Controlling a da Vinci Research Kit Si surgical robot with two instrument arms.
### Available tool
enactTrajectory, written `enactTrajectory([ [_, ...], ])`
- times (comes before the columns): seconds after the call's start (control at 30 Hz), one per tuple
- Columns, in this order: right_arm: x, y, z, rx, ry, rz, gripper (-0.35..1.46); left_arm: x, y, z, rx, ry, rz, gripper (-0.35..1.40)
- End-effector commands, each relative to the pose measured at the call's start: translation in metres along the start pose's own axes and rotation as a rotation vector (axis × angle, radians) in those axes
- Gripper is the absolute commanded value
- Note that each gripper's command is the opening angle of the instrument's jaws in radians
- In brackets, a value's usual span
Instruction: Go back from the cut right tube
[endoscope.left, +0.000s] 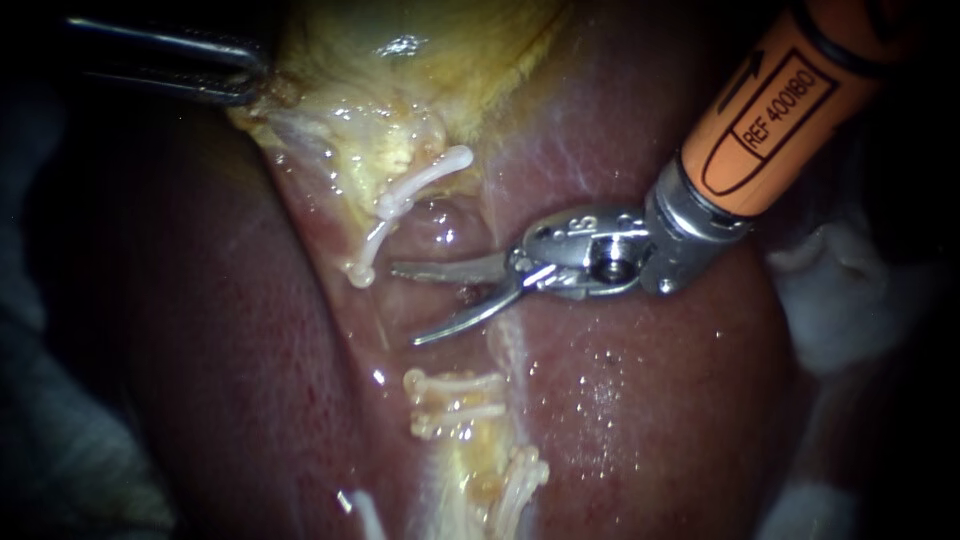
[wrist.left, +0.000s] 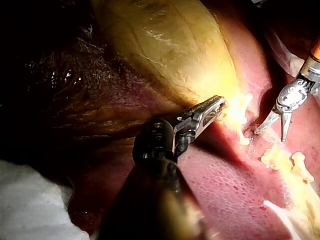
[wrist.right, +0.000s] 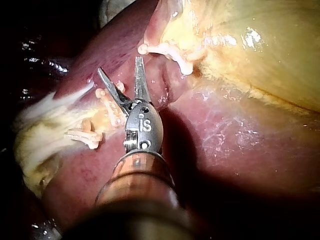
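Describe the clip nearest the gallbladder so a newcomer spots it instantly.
Find the yellow gallbladder at the top of the endoscope view. Just under it a white clip runs at a slant, above the open jaws of the right instrument. The other clips sit bunched below those jaws; this one lies alone.

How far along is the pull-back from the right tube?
Done: the tube looks parted between the clip near the gallbladder and the clips below it. In hand: my right instrument lies in that gap with its jaws open and empty, and my left instrument grips the gallbladder. Left: the right instrument has yet to clear the clips.
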Motion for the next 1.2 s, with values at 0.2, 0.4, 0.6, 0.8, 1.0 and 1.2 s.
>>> enactTrajectory([
  [0.2,-0.0005,-0.0012,-0.0017,-0.105,0.022,-0.016,1.38,0.0,0.0,-0.0001,-0.001,0.0,0.0,-0.35],
  [0.4,-0.0002,-0.0028,-0.0043,-0.284,0.013,-0.116,1.43,-0.0001,-0.0002,0.0,-0.001,0.0,0.001,-0.35],
  [0.6,0.0011,-0.0045,-0.0074,-0.337,-0.179,-0.199,1.43,-0.0002,-0.0004,0.0001,-0.001,0.0,0.002,-0.35],
  [0.8,0.0018,-0.007,-0.0102,-0.374,-0.369,-0.194,1.41,-0.0002,-0.0005,0.0001,-0.001,0.0,0.003,-0.35],
  [1.0,0.0022,-0.0085,-0.0114,-0.452,-0.457,-0.157,1.38,-0.0003,-0.0006,0.0002,-0.001,0.0,0.003,-0.35],
  [1.2,0.0025,-0.0086,-0.0123,-0.49,-0.469,-0.134,1.4,-0.0008,-0.0007,0.0006,0.003,0.002,0.005,-0.35],
])
